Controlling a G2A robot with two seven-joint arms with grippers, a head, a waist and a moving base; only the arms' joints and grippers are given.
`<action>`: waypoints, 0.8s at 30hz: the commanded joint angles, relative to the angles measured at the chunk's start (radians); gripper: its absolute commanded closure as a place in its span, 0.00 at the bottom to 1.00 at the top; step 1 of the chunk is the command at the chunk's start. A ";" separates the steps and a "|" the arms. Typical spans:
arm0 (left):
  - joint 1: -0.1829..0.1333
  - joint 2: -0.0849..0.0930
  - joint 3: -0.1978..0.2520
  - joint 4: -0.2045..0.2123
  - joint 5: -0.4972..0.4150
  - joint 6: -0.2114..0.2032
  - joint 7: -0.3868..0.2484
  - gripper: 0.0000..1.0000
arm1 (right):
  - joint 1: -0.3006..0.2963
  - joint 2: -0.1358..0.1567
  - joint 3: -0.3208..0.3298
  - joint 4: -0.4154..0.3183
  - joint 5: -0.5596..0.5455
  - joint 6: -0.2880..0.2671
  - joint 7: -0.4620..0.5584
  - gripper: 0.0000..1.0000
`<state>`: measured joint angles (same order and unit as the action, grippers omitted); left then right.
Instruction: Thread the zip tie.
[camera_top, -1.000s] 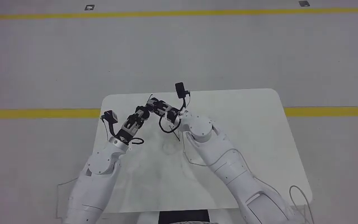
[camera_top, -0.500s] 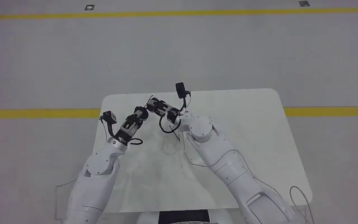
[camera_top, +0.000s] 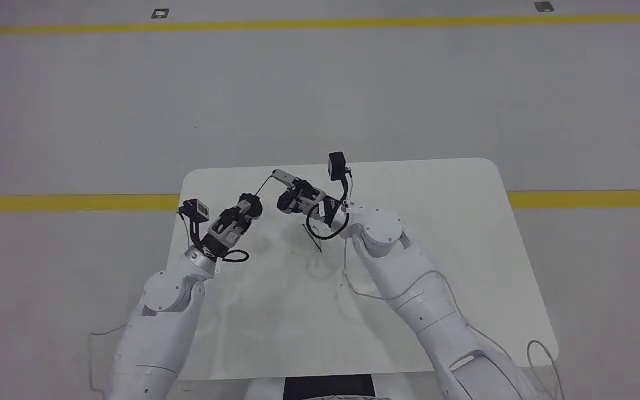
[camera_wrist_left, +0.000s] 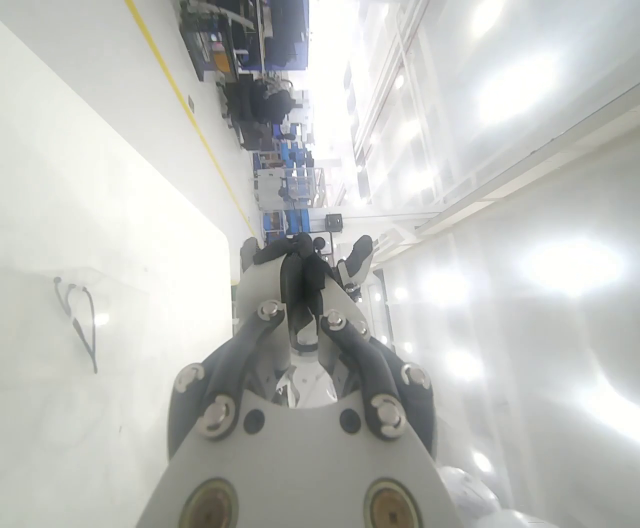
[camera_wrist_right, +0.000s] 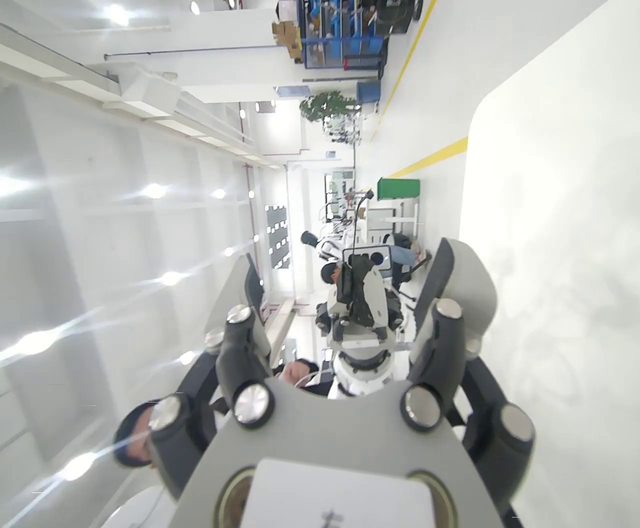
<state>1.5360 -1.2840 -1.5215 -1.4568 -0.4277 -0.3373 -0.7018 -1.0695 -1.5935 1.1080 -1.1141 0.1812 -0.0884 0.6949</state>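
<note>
- You have two zip ties: your left gripper (camera_wrist_left: 300, 252), closed, pinches the first zip tie (camera_top: 266, 182); the looped zip tie (camera_wrist_left: 80, 320) lies on the table (camera_top: 450, 230), nearer and to the right.
- Your right gripper (camera_wrist_right: 347, 260) is wide open and empty.

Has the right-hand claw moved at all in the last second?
Yes. The right gripper has shifted to the robot's right, toward the table's right edge, opening a gap from the left gripper.

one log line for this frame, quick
left gripper: shut on zip tie | right gripper: open, facing tie, not touching | tie: not yet threaded
</note>
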 joint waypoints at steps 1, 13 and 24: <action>-0.007 0.010 -0.024 0.017 -0.035 0.025 -0.096 1.00 | 0.016 0.004 0.016 0.035 0.070 -0.001 0.107 0.00; -0.018 0.024 -0.055 0.027 -0.066 0.069 -0.195 1.00 | 0.016 0.004 0.016 0.035 0.070 -0.001 0.107 0.00; -0.048 0.068 -0.141 0.110 -0.207 0.216 -0.564 1.00 | 0.028 0.005 0.059 0.185 0.416 0.050 0.369 0.00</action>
<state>1.4935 -1.2204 -1.6523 -1.3610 -0.6203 -0.1385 -1.2230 -1.0462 -1.5882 1.1674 -0.9401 0.5803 -0.0373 1.0411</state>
